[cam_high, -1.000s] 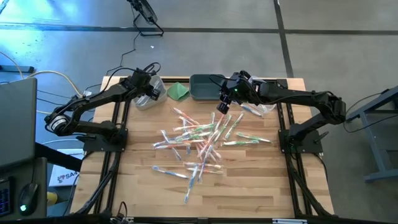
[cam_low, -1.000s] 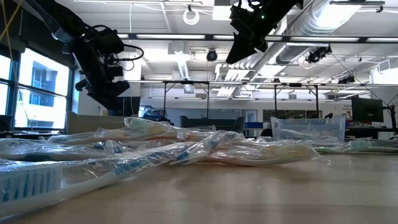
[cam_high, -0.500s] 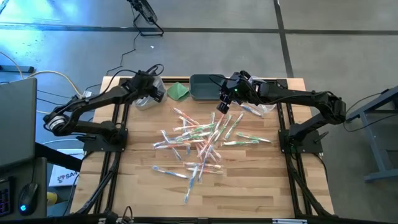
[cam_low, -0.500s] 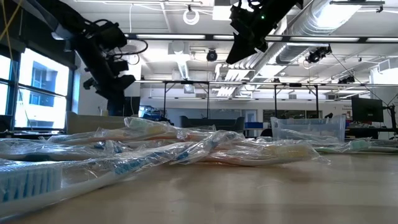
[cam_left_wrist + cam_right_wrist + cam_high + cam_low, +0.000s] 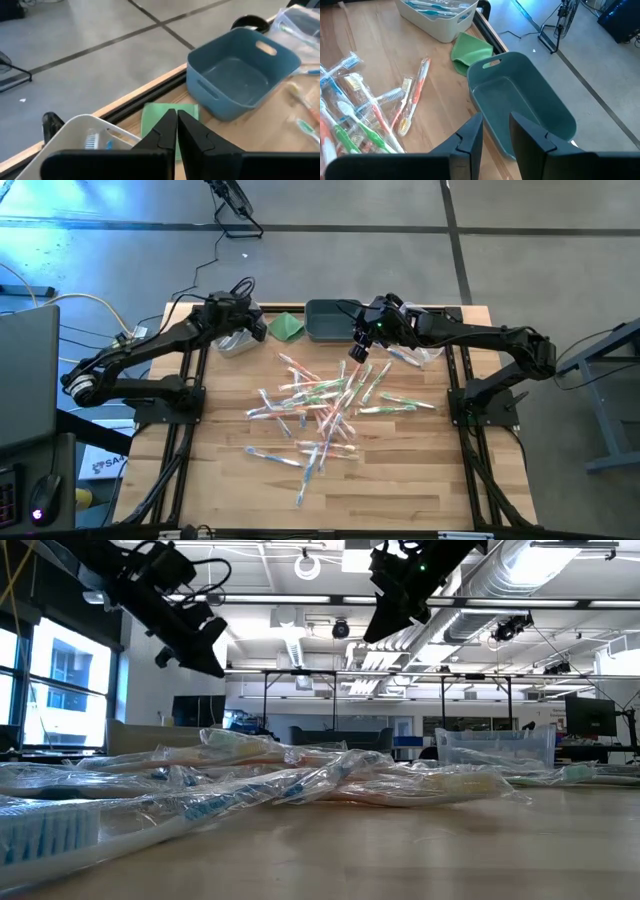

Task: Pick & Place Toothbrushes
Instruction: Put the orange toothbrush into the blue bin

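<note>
So the toothbrushes [image 5: 325,415] are sprawled in a loose pile across the middle of the wooden desk [image 5: 400,480], most in clear wrappers, with the near corners of the wood bare and plenty of room along both side edges. Along the far edge sit three containers in a row: a white bin [image 5: 232,340] at the left corner with a few brushes already in it, a dark blue-grey bin [image 5: 325,322] in the middle that looks empty inside, and a clear bin [image 5: 425,352] to the right holding some more. A folded green cloth [image 5: 287,327] lies between the white and blue bins.

Left tool [image 5: 176,131] hangs up over the white bin's corner, fingers pinched together with nothing in them. Right tool [image 5: 495,131] hovers near the blue bin's front edge, fingers a bit apart, holding nothing. The room behind is an open office space with ceiling lights.
</note>
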`<action>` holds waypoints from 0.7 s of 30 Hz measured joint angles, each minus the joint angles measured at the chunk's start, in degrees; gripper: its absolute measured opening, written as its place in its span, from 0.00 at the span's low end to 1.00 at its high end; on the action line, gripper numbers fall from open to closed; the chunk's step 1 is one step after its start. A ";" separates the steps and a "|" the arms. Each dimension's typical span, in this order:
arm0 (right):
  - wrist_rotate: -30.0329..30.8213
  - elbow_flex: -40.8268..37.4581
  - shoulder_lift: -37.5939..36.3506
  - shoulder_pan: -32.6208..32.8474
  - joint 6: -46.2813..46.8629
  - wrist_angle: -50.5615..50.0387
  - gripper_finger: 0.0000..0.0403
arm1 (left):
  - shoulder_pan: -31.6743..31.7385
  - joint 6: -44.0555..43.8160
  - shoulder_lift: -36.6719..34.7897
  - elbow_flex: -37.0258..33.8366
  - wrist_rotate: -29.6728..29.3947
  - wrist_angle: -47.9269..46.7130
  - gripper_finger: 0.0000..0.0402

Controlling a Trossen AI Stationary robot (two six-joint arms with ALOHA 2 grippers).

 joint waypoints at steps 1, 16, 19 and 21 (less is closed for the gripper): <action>0.00 0.00 0.00 0.00 -0.04 0.00 0.22 | -0.54 0.00 -0.41 0.00 -0.06 0.15 0.03; -1.91 0.00 0.00 0.49 2.71 0.65 0.22 | -13.23 -0.14 -2.83 0.00 -4.39 0.07 0.03; -0.97 0.00 -0.42 1.33 2.61 1.53 0.22 | -16.48 -0.13 -2.81 0.00 -7.70 0.04 0.03; 0.30 0.00 -0.56 2.27 1.78 3.07 0.22 | -18.17 0.00 -2.83 0.00 -9.64 0.08 0.03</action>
